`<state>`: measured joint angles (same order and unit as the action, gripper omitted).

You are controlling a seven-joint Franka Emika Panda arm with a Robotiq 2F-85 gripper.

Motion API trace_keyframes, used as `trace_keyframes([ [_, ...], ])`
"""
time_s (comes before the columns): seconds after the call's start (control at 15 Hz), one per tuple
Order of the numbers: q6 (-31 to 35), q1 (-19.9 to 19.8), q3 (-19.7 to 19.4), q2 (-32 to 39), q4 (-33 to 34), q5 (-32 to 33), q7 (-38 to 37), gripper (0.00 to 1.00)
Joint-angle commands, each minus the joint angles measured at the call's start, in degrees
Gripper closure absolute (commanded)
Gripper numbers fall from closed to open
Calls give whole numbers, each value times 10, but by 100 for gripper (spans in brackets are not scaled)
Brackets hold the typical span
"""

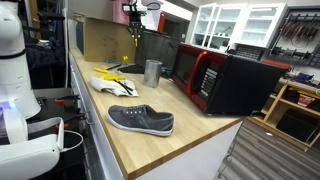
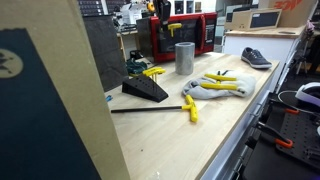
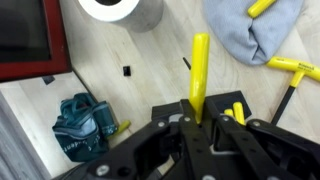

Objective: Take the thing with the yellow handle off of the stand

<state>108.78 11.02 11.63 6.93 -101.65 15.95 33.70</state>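
Note:
The thing with the yellow handle (image 3: 199, 65) is a T-handle tool held in my gripper (image 3: 197, 118), with its handle sticking out past the fingertips. In an exterior view it hangs (image 1: 135, 42) under the gripper (image 1: 133, 22), above the black wedge-shaped stand (image 1: 131, 68). The stand (image 2: 147, 90) sits on the wooden counter near the metal cup and still carries other yellow-handled tools (image 2: 153, 72). One of them shows beside my fingers in the wrist view (image 3: 238, 112). The gripper is shut on the handle.
A metal cup (image 1: 152, 71) (image 2: 184, 57) (image 3: 120, 10) stands beside the stand. A red-fronted microwave (image 1: 225, 78) is behind it. A grey cloth (image 2: 215, 88) (image 3: 250, 30) holds more yellow-handled tools. A grey shoe (image 1: 141, 119) lies near the counter edge. A yellow T-handle tool (image 2: 190, 105) lies on the counter.

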Motion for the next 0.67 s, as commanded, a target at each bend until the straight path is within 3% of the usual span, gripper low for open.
trace_keyframes([
  [0.0, -39, -3, -4, -65, -76, 33, 11, 96],
  [0.33, -71, -2, -5, -114, -163, 76, 45, 96],
  [0.6, -60, 6, -3, -145, -233, 92, 113, 96],
])
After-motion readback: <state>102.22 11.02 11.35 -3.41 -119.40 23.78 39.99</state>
